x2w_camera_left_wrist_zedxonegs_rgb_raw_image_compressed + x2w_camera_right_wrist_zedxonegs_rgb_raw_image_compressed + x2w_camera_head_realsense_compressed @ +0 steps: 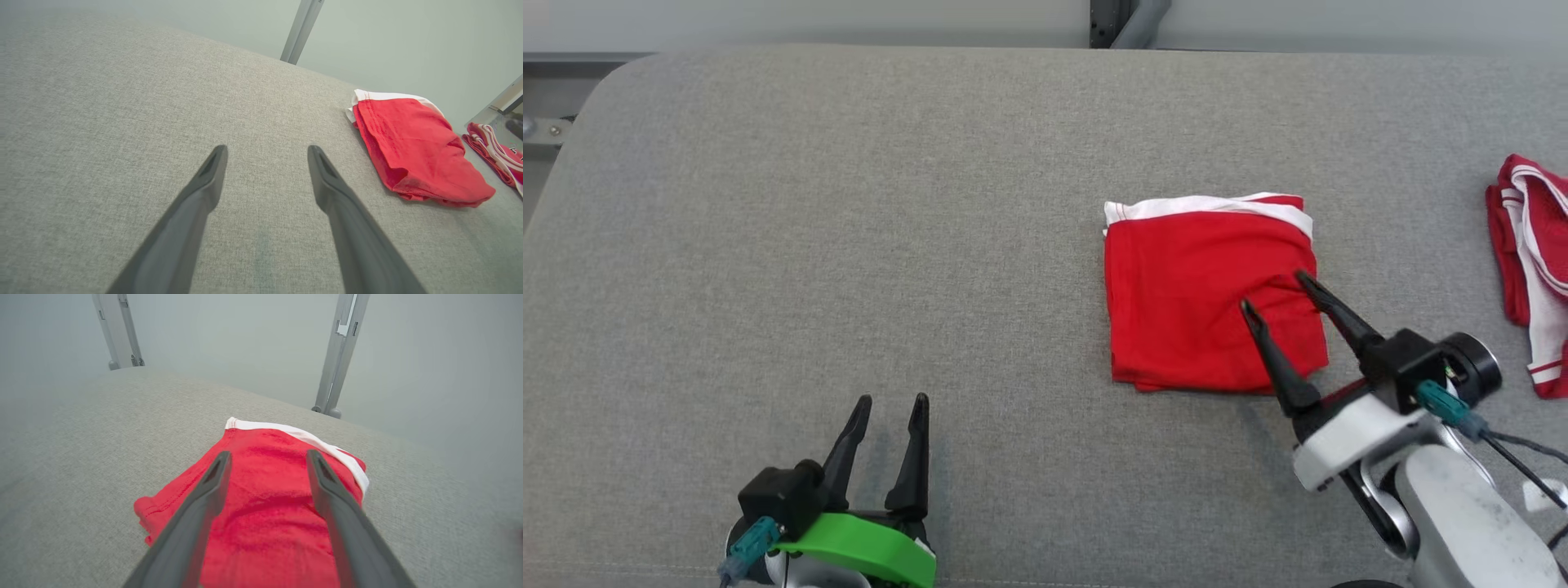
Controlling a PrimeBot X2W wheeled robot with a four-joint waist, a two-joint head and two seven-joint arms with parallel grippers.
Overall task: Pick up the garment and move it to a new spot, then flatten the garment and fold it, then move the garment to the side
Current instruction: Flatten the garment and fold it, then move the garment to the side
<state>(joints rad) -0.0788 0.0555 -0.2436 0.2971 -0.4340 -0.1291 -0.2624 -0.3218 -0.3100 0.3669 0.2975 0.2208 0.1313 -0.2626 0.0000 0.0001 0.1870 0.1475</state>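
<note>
The folded red fabric garment with white trim (1209, 302) lies flat on the grey cloth-covered table (849, 204). The right hand (1274, 291) is over the garment's near right corner, fingers spread and pinching nothing. The left hand (892, 399), also spread and empty, sits well to the garment's left. A folded red-and-white cloth (1531, 269) lies to the garment's right.

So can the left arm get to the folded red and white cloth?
Probably yes. Just bare grey fabric tabletop lies between the open left tool and the folded red and white cloth, though the open right tool is right over it.
</note>
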